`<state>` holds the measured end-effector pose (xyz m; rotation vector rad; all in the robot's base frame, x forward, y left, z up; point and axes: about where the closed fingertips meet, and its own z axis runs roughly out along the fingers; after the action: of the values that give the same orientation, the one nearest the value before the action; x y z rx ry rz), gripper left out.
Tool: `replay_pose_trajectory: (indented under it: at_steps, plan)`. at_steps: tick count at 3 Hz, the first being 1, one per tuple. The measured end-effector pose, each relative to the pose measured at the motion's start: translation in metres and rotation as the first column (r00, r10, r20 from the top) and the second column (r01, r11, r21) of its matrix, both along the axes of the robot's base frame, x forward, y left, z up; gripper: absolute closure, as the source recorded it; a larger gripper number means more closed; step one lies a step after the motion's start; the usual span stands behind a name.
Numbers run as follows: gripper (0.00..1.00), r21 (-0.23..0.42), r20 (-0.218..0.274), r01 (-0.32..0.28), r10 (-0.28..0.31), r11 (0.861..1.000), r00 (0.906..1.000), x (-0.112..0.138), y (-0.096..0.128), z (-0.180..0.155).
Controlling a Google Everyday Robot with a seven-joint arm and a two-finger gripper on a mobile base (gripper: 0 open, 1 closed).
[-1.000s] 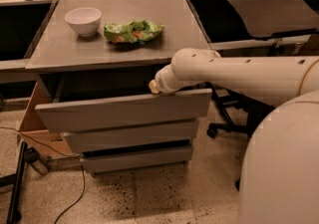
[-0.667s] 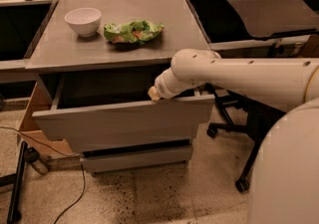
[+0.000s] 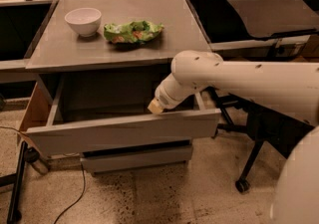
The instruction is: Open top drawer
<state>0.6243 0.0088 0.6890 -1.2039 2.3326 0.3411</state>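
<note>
The top drawer [image 3: 124, 132] is a wide grey drawer with a flat front. It stands pulled well out of the grey cabinet [image 3: 119, 51], and its grey box interior [image 3: 112, 93] shows. My gripper [image 3: 156, 106] is at the end of the white arm. It reaches down over the drawer's upper front edge, right of the middle, with its tan tip just inside the drawer behind the front panel. A shorter, narrower grey drawer front [image 3: 137, 158] sits shut below.
A white bowl [image 3: 83, 20] and a green crumpled bag [image 3: 132, 31] lie on the cabinet top. A cardboard box [image 3: 34, 112] stands at the cabinet's left. A black chair base with casters [image 3: 245, 168] is at the right. A cable [image 3: 75, 200] runs over the floor.
The top drawer has slid further out toward the camera. The arm's end has moved the same way with the drawer's front edge.
</note>
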Motion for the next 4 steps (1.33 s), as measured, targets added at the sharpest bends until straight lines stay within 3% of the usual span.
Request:
replay_pose_trajectory:
  at_steps: [1, 2, 3, 4]
  plan:
    - [1.00, -0.034, -0.009, -0.163, 0.163, 0.986, 0.9866, -0.031, -0.001, -0.002]
    - [1.00, -0.102, -0.022, -0.391, 0.391, 0.915, 0.9200, -0.067, -0.011, 0.000]
    - [1.00, -0.135, -0.032, -0.484, 0.484, 0.865, 0.8743, -0.085, -0.019, 0.003]
    - [1.00, -0.156, -0.029, -0.541, 0.543, 0.827, 0.8390, -0.097, -0.023, 0.014]
